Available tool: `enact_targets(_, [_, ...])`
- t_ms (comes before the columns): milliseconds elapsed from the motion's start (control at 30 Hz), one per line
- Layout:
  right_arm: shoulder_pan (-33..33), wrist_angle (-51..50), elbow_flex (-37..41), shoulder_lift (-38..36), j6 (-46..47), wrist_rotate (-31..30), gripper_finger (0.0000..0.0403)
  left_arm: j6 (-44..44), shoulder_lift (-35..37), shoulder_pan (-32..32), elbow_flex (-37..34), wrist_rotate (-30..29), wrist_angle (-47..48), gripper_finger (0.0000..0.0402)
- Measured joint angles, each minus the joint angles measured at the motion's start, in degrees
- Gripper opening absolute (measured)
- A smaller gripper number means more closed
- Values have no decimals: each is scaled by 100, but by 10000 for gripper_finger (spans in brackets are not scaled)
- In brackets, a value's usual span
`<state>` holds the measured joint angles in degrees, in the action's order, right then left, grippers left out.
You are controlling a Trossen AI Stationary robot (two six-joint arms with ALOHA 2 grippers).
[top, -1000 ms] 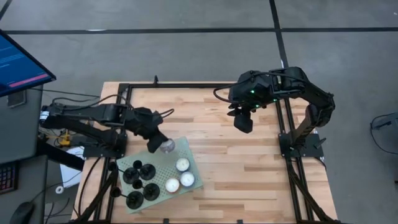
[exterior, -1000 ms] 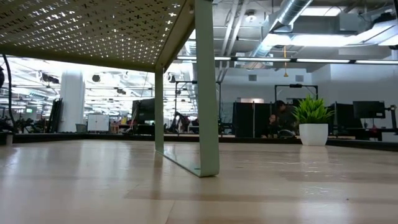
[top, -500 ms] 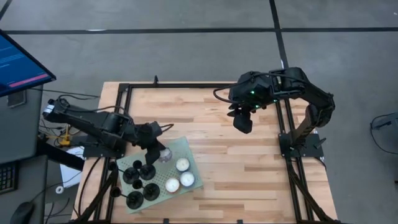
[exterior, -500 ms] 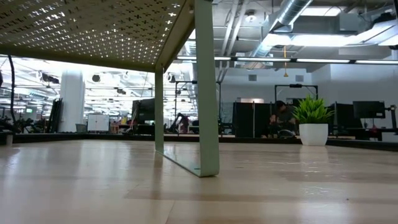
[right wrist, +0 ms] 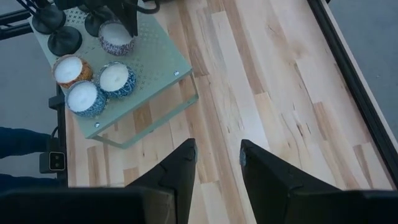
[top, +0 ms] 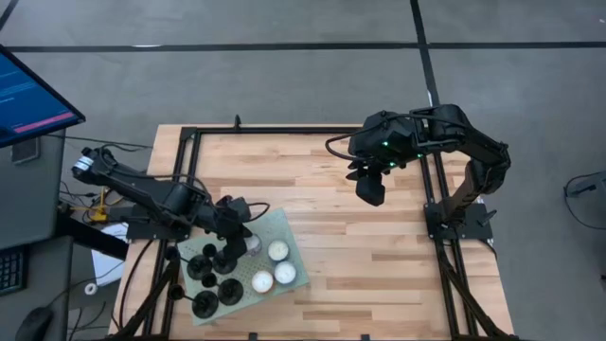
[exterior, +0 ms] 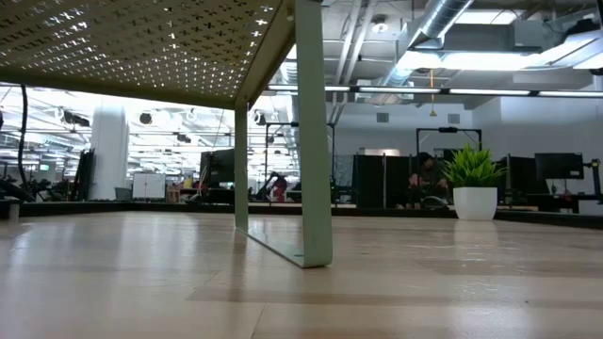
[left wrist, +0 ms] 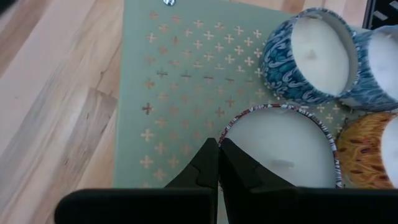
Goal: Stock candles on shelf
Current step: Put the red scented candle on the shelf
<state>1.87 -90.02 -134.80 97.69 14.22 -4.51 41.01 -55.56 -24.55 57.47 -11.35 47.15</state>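
The shelf (top: 277,227) is a pale green perforated panel on legs at the table's near left; the low view sees it from below (exterior: 141,47). Three candles in patterned tins stand on it: two blue (right wrist: 114,78) (right wrist: 85,98) and one orange (right wrist: 73,70). My left gripper (top: 240,243) is shut on another candle (top: 252,243) with a red-and-white rim (left wrist: 280,143), next to the other three (top: 277,251). My right gripper (top: 369,189) hangs open and empty, high over the table's far right (right wrist: 217,149). My left gripper pinches the candle's rim wall (left wrist: 219,132) at the tin's side. One finger (left wrist: 239,165) lies over the wax and the other stays outside, above the shelf. The fingers come slanting down from the table's left. The candle is upright at the shelf's top; whether its base rests there I cannot tell.
Several black stands (top: 224,258) fill the shelf's left half, close on the near side of my left gripper. A black frame rail (top: 431,189) borders the table. Bare wood (top: 360,265) stretches across the middle and the right. A monitor (top: 28,95) stands off the table's left.
My left gripper has swung toward the table's near edge and sunk a little, carrying the candle from the shelf's far edge to beside the other candles. The candle has stayed upright.
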Motion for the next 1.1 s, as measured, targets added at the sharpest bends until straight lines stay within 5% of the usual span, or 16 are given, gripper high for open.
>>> enact_targets(1100, [0, 0, -2, 0, -17, -1, 118, 131, -152, -118, 5, 22, -18, 13])
